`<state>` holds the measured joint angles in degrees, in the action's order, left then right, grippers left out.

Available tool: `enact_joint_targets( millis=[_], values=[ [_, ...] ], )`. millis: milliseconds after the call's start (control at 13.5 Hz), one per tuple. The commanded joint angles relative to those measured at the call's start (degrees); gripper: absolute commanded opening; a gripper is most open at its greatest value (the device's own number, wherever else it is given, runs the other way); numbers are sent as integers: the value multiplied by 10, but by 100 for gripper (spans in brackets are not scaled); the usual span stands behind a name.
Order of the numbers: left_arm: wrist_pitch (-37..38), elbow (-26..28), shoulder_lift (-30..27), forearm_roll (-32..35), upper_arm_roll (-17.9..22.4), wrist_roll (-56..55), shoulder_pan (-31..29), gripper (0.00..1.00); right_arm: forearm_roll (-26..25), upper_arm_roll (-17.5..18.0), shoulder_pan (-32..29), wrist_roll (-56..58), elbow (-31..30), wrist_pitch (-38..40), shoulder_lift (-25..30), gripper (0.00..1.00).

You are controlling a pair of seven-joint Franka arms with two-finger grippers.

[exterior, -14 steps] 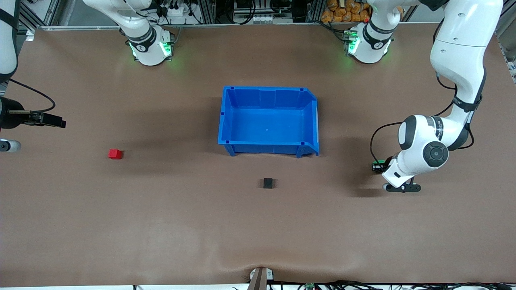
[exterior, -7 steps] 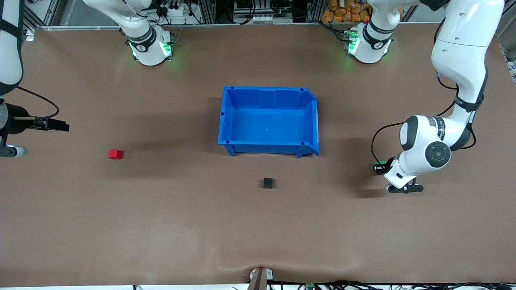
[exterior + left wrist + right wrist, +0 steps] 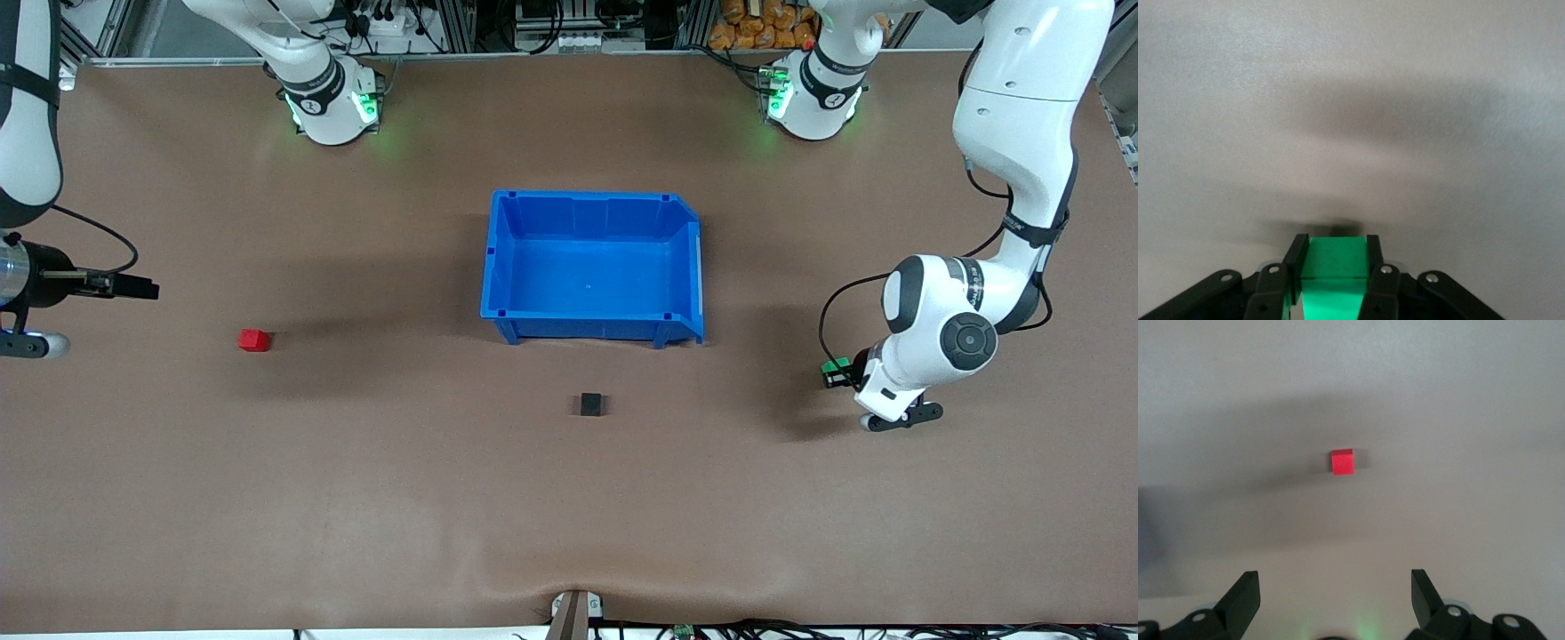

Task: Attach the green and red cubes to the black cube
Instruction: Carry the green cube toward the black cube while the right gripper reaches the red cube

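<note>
The green cube (image 3: 833, 366) is held between the fingers of my left gripper (image 3: 837, 373), a little above the table at the left arm's end. In the left wrist view my left gripper (image 3: 1333, 241) is shut on the green cube (image 3: 1333, 260). The red cube (image 3: 253, 340) lies on the table toward the right arm's end. My right gripper (image 3: 145, 288) is open and empty beside it, apart from it. In the right wrist view the red cube (image 3: 1343, 462) lies ahead of my open right gripper (image 3: 1335, 583). The black cube (image 3: 590, 404) sits alone near the table's middle.
A blue bin (image 3: 591, 198), with nothing in it, stands mid-table, farther from the front camera than the black cube. The arms' bases stand along the table's back edge.
My right gripper has moved a little closer to the red cube. My left gripper, still holding the green cube, has shifted slightly. The cubes on the table have not moved.
</note>
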<state>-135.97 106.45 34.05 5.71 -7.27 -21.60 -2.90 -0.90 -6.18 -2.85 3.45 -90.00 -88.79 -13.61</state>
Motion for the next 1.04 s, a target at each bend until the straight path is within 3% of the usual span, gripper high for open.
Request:
enact_joint_targets(
  millis=[0, 296, 667, 963],
  values=[
    [-1, -11, -6, 0, -4, -76, 5, 0, -1, 5, -3, 0, -17, -21, 1, 100],
    [3, -51, 2, -1, -40, -277, 18, 0, 0, 6, -3, 0, -46, -61, 1, 100],
    [4, -82, 11, -2, -42, -448, 52, 0, -1, 6, -1, -18, -64, -79, -6, 100],
    [4, -96, 21, -21, -43, -516, 59, 0, 0, 7, 6, -25, -101, -122, -10, 100]
  ],
)
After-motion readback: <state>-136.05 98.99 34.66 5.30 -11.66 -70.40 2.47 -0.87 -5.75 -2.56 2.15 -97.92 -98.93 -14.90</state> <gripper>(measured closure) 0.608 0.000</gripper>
